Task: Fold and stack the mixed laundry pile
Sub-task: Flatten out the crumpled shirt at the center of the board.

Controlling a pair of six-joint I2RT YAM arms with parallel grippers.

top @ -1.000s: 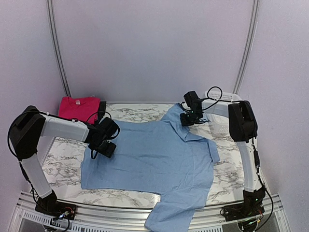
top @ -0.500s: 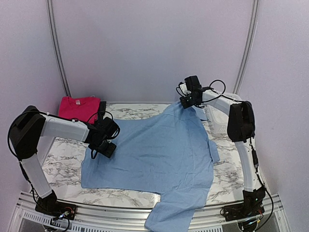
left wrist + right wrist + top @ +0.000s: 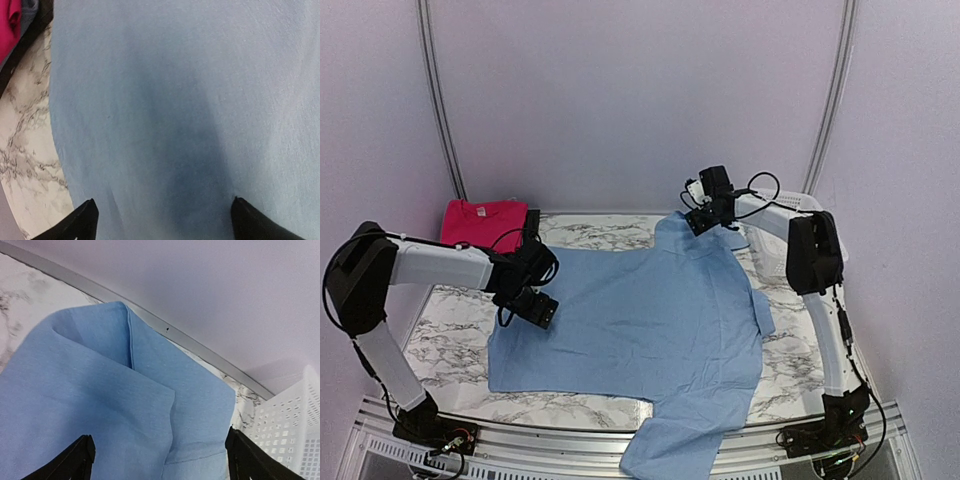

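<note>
Our right gripper [image 3: 698, 222], wide, is above the shirt's upper right; left gripper [image 3: 532, 305] wide too. Unclamped, the shirt lies on the table.

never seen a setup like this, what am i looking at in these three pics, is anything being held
Two robot arms are bolted at the near edge of a marble table, each ending in a two-finger gripper. The wide picture comes from a fixed camera above and behind them; the two close-ups come from cameras on the wrists. A light blue shirt lies spread on the table, a folded pink-red T-shirt far left, a white basket far right. The left gripper is open over the shirt's left side. The right gripper is above the shirt's far corner, and its fingers stand apart, so no grip shows.
</note>
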